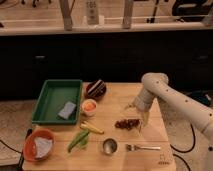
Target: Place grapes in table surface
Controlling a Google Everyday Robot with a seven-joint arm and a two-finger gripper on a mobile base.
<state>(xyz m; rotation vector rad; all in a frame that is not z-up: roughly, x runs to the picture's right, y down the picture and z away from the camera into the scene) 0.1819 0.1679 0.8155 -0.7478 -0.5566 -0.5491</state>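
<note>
The grapes (127,123), a small elongated bunch of dark red-purple berries, lie on the light tan wooden table surface (117,107), right of centre. My gripper (141,120) hangs from the white arm (155,90) at the right end of the bunch, pointing down at the tabletop. Whether it touches the bunch does not show.
A green tray (47,102) with a grey-blue cloth (67,110) sits at the left. Also on the table: a dark round object with a striped top (96,89), a small orange-filled bowl (89,106), a banana (93,128), green vegetables (78,140), a metal cup (109,146), a fork (143,147) and an orange bowl (39,145).
</note>
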